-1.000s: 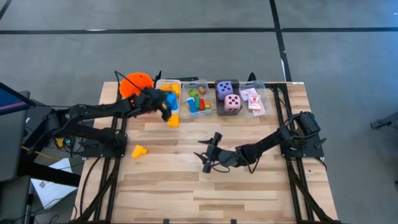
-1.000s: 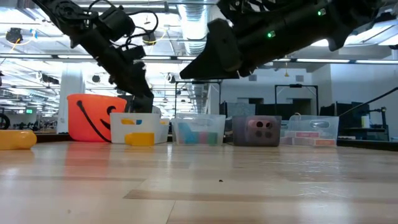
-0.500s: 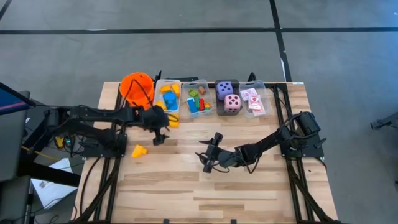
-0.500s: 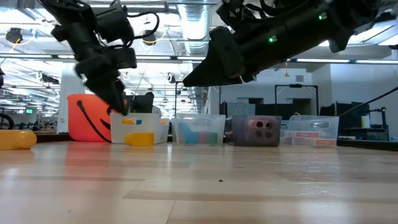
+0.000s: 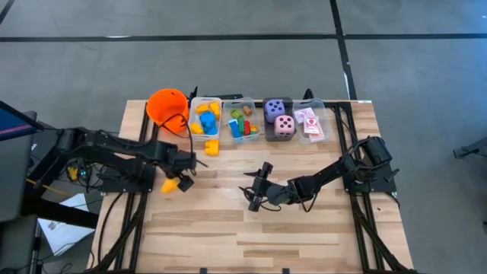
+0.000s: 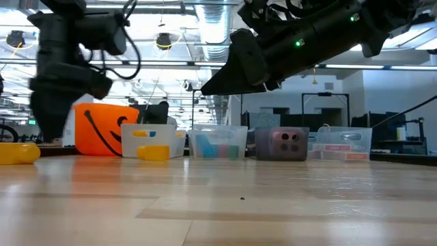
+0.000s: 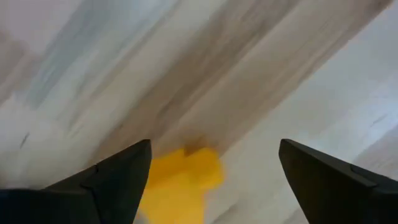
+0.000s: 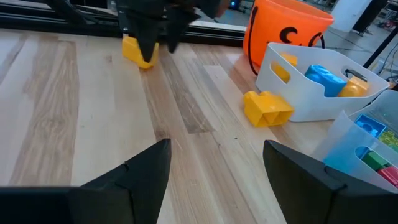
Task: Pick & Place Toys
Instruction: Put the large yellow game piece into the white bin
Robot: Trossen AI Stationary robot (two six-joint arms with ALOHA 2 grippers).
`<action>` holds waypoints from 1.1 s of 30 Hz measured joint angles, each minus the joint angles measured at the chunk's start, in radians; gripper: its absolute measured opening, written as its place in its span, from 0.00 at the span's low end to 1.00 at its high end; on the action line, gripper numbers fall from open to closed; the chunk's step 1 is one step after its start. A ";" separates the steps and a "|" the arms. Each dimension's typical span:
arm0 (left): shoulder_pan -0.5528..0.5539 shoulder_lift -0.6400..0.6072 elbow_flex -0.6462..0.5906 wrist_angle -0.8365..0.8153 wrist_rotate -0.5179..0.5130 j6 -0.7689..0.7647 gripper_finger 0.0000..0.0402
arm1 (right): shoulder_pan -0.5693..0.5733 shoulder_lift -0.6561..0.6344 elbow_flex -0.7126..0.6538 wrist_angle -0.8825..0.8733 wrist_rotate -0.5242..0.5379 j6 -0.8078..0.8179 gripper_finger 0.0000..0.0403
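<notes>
- Left gripper point(image 5: 185, 172) hung over the yellow block point(image 5: 169, 184) near the bench's left edge, jaws spread apart and empty. In the wrist view the block point(image 7: 180, 186) showed between the two fingers point(image 7: 106, 186), a little off toward one of them.
- The block lay flat on the bench point(image 5: 304, 228), well clear of the bins; nothing crowded it.
- Judged step: reaching for this loose block. To do it well, centre the jaws over it first, then come straight down so both fingers pass its sides, and close only once low enough to catch its body, not its top studs.
- A second yellow block point(image 5: 211, 147) sat just in front of the white bin point(image 5: 193, 114) at the back edge, touching or nearly so; cannot tell which. It waits its turn.
- The white bin already held yellow and blue blocks; the orange bucket point(image 5: 164, 105) stood at the back left corner beside it.
- Right gripper point(image 5: 257, 190) hovered mid-bench, jaws parted, holding nothing, well apart from the left one.
- Risk: an off-centre close could push the block sideways on the smooth wood.
</notes>
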 joint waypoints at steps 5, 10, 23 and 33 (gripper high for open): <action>-0.025 0.000 0.000 -0.116 -0.002 -0.089 0.85 | 0.000 0.000 0.000 -0.001 0.000 0.007 0.62; -0.041 0.000 0.000 -0.156 0.045 -0.156 0.85 | 0.000 0.000 0.000 -0.020 0.000 0.023 0.62; -0.158 0.000 0.000 -0.156 0.070 -0.264 0.85 | 0.000 0.000 0.000 -0.023 0.000 0.024 0.62; -0.166 0.000 -0.063 -0.118 0.046 -0.277 0.85 | 0.000 0.000 0.000 -0.024 0.000 0.026 0.62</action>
